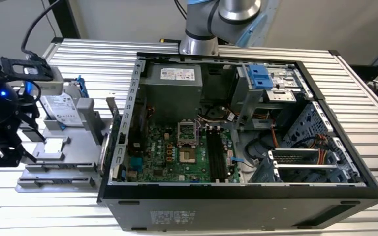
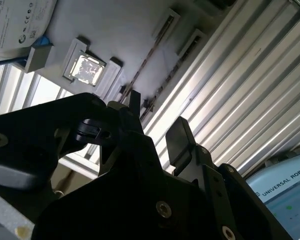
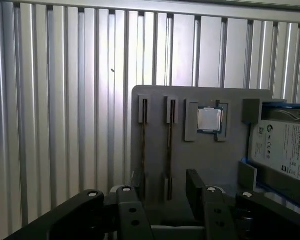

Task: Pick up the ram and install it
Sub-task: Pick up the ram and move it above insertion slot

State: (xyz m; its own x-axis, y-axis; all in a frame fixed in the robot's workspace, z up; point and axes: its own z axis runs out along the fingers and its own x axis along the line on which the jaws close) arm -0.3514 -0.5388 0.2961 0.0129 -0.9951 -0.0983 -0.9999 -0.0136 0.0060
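Gripper point(image 3: 160, 182) open: fingers point(image 3: 130, 215) parted, nothing between, poised above grey holder point(image 3: 230, 97). Pick-up step in hand, by all signs; nothing grasped yet.

Just beyond the fingertips, in line with the gap: ram point(image 3: 169, 142), on edge in its slot, untouched. Height above it hard to judge from the wrist views.

Beside that, just off the gripper's line: second stick point(image 3: 143, 145), same slotting, close alongside.

A little farther out on the other side: processor point(image 3: 210, 120) in its recess, then hard drive point(image 3: 285, 150) at the holder's edge.

Well away from the gripper, across the ribbed table point(image 1: 360, 83): open computer case point(image 1: 241, 191), green motherboard point(image 1: 163, 152) inside, long black slots point(image 1: 216, 155) apparently vacant. Installation not begun.

For the next move, probably needed: a square descent astride the ram's thin edge, clear of the neighbouring stick, then a firm pinch low enough not to tilt it on lifting.
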